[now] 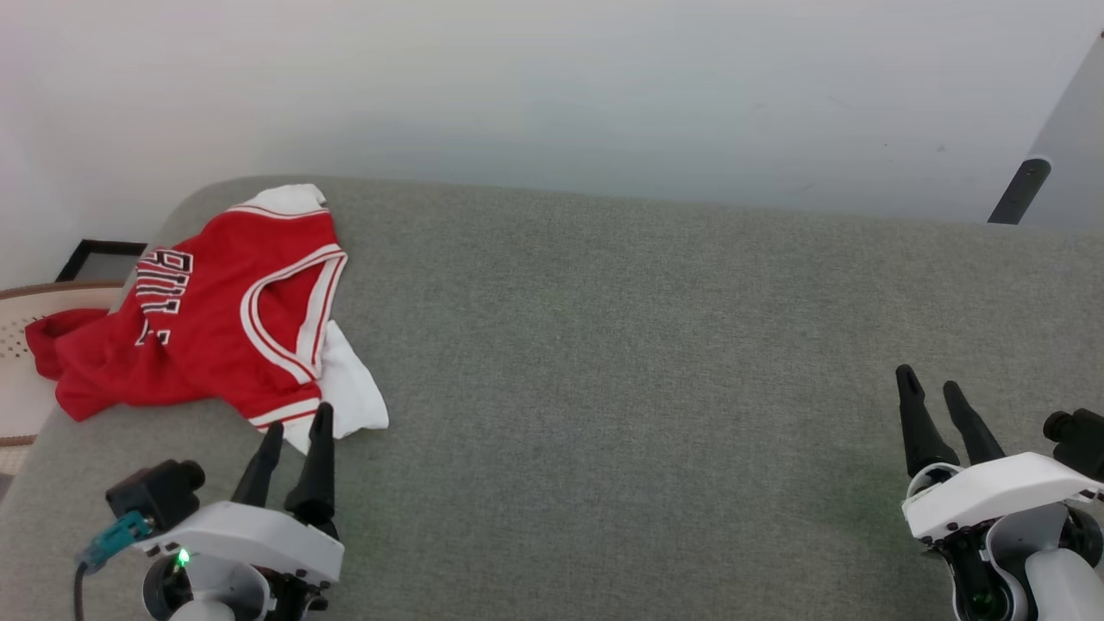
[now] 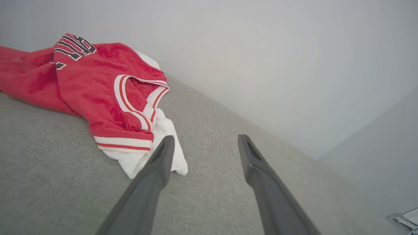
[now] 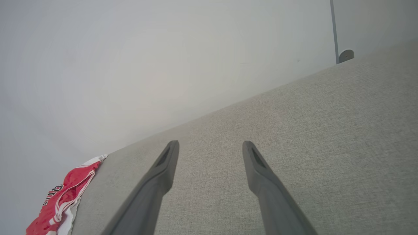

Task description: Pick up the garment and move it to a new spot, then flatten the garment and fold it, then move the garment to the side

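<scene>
The garment (image 1: 216, 319), a red jersey with white sleeves, striped trim and black lettering, lies crumpled at the far left of the grey cushioned surface (image 1: 647, 362), one red end hanging over the left edge. My left gripper (image 1: 297, 423) is open just in front of its white sleeve, not touching it. In the left wrist view the garment (image 2: 98, 88) lies ahead and left of the open left gripper (image 2: 204, 140). My right gripper (image 1: 927, 384) is open at the lower right, far from the garment. The right wrist view shows the open right gripper (image 3: 210, 145) over bare fabric, the garment (image 3: 62, 202) at lower left.
A pale wall (image 1: 552, 86) runs behind the surface. A round woven basket (image 1: 17, 362) and a dark frame (image 1: 99, 259) sit beyond the left edge. A grey panel with a dark bar (image 1: 1022, 190) stands at the far right.
</scene>
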